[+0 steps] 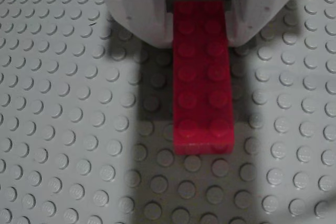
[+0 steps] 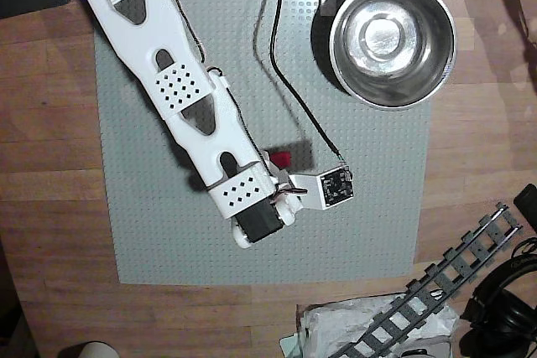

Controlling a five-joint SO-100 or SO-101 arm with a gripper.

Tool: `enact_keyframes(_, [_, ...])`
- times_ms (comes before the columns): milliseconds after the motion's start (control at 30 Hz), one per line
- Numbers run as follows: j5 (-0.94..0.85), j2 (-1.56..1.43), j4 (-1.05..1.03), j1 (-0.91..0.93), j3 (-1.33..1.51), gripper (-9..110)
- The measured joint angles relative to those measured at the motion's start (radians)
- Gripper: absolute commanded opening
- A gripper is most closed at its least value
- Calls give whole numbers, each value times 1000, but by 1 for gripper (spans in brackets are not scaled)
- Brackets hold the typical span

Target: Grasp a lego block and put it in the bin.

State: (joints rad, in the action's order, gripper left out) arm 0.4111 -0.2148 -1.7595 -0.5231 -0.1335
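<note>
In the wrist view the red lego block (image 1: 202, 82) lies lengthwise on the grey studded baseplate (image 1: 63, 103), its far end between my two white fingers. My gripper (image 1: 202, 38) is closed against both long sides of that end. From overhead, only a small red part of the lego block (image 2: 280, 159) shows beside the wrist, near the middle of the baseplate (image 2: 143, 207). The bin (image 2: 392, 39), a shiny steel bowl, stands at the plate's upper right corner, well away from the gripper. I see nothing inside it.
The white arm (image 2: 180, 90) stretches diagonally from the upper left across the plate, with a black cable (image 2: 285, 81) trailing over it. Toy rail track (image 2: 445, 278) and a plastic bag (image 2: 369, 329) lie off the plate's lower right edge.
</note>
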Motion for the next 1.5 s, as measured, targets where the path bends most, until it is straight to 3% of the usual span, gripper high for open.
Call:
enact_keyframes(200, [0,-86,0,-37,5,0])
enact_keyframes(667, [100,-658,-3,-207,373,0])
enact_keyframes(1500, [440,-647,-2,-680,589,0])
